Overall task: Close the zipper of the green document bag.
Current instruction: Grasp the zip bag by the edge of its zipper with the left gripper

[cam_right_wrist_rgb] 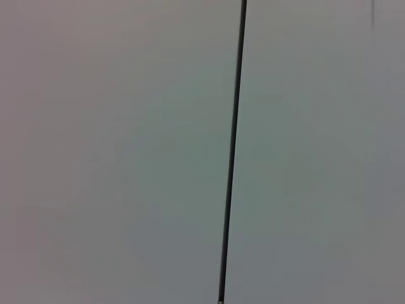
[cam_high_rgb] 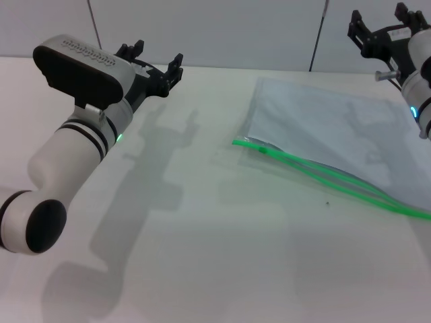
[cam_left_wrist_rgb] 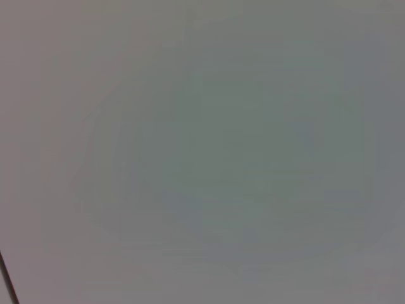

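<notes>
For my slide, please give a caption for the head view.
Both end effectors, left and right, open above the table; green document bag lies with zipper unclosed.

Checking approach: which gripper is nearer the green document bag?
The right gripper, raised over the green document bag's far corner; the left gripper hangs well aside.

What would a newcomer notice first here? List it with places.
The bright green zipper stands out, running along the near edge of the clear document bag lying flat on the white table, right of centre. The left gripper hovers open over the table's far left, and the right gripper hangs open at the far right, above the bag's back corner.
</notes>
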### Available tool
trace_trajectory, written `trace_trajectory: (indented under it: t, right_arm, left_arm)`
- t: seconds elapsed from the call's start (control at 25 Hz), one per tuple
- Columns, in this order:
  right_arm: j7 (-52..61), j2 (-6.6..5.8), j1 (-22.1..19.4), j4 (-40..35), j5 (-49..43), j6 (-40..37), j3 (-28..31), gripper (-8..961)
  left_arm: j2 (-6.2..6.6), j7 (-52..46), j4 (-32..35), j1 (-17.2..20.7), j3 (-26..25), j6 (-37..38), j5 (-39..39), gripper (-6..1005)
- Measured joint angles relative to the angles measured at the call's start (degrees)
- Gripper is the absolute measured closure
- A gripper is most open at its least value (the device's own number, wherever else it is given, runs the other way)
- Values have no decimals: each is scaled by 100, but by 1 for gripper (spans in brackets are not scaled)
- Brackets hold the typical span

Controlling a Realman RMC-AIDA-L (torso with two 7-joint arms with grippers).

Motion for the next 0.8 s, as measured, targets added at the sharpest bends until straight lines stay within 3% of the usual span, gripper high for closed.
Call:
trace_trajectory:
  t: [0.8]
  right_arm:
    - [0, 0, 8, 1, 0, 0, 0, 138]
  left_arm:
    - [17, 0, 1, 2, -9, 0, -6, 243]
